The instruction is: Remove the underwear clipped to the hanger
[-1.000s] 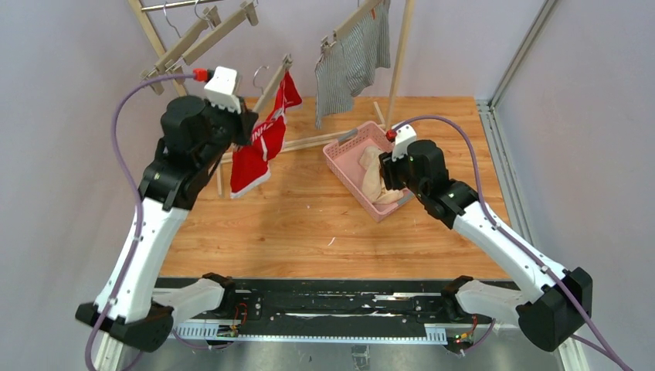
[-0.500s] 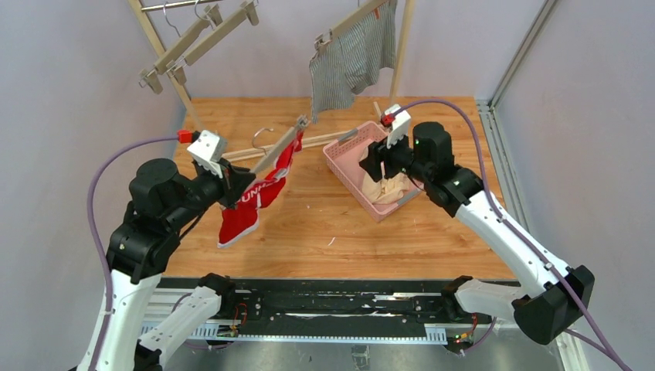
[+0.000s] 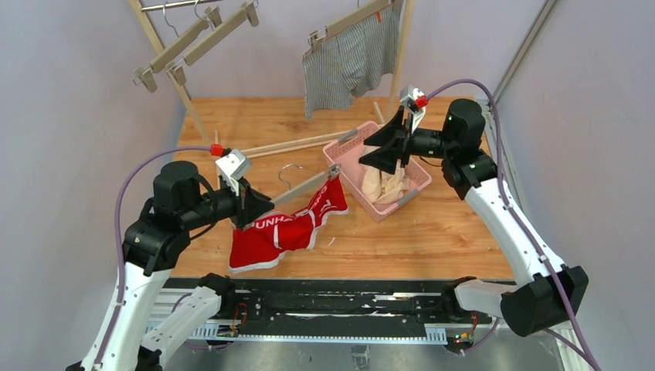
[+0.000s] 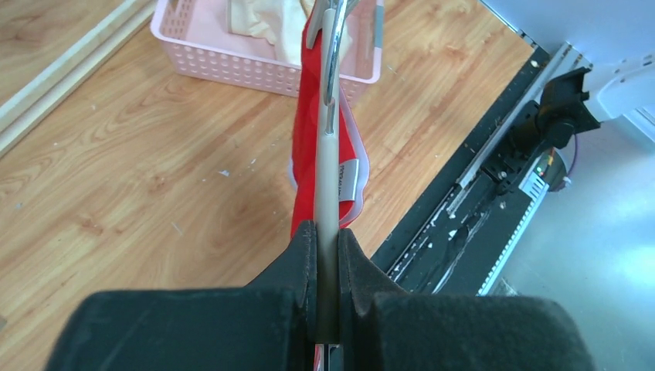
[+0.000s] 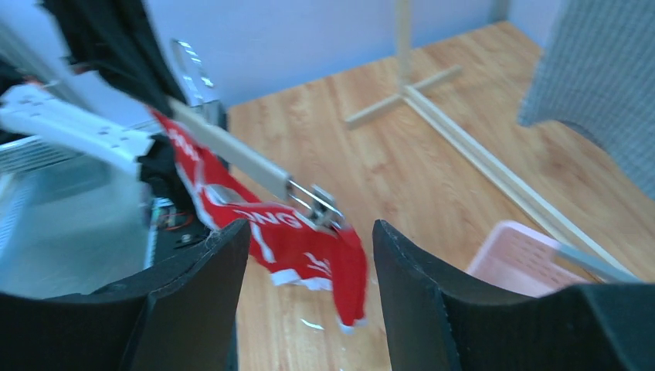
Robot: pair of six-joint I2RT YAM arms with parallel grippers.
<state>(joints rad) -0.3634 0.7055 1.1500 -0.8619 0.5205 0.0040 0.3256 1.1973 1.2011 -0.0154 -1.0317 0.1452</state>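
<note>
We see two matching arms. The left arm [image 3: 127, 297] and the right arm [image 3: 506, 228] each have glossy white lower links and bulky matte black joint housings. A lilac cable [image 3: 118, 209] runs along each one to a red plug [image 3: 217, 149] on a white wrist camera box [image 3: 232, 164]. The fingers [image 4: 303, 259] are black and wedge-shaped. A small green light [image 3: 449, 121] seems lit on the right arm's joint.

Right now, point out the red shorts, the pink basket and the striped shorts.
red shorts [image 3: 270, 238]: top view, fabric middle
pink basket [image 3: 349, 164]: top view, left wall
striped shorts [image 3: 344, 66]: top view, fabric middle
</note>
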